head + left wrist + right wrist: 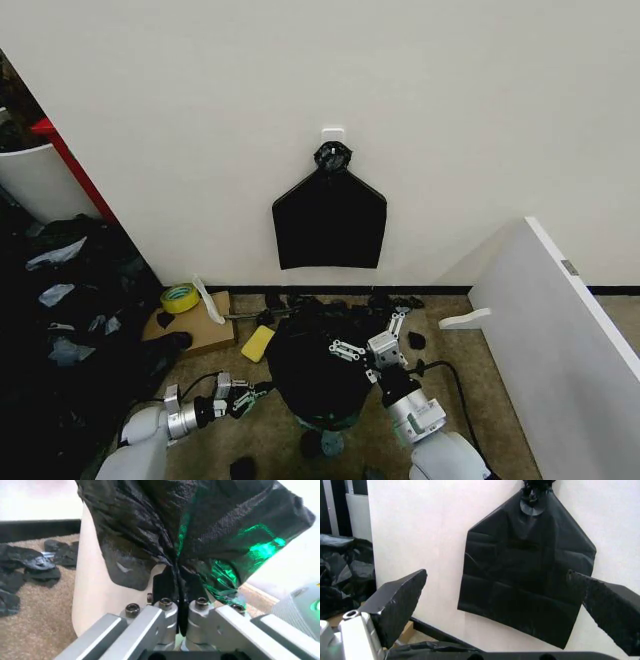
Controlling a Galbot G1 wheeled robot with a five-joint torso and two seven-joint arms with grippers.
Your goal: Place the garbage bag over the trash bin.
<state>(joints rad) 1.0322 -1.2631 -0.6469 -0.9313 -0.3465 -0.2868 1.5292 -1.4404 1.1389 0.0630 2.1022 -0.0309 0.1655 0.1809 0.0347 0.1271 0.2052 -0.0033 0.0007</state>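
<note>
I see the thin glossy black plastic garbage bag (315, 365) draped over the round white plastic trash bin (100, 592), which stands on the beige carpet (270, 440) in front of me, near the white wall (400, 90). In the head view the bag hides nearly all of the bin; the left wrist view shows bare white bin side below the bag's hem.

Left gripper (179, 609): low at the bin's left side, jaws clenched on a gathered fold of the bag, film bunching up from the pinch.

Right gripper (372, 352): at the bin's upper right, over the bag, jaws spread wide and holding nothing. Its wrist view looks past both dark fingers (400, 600) at the flat black bundle of bags (525, 577) hanging from a white wall hook (333, 131).

Also on the floor: small yellow block (257, 343) just left of the bin, yellow tape roll (180, 297) on flat brown cardboard (195, 325), black scraps (30, 564) along the baseboard.
</note>
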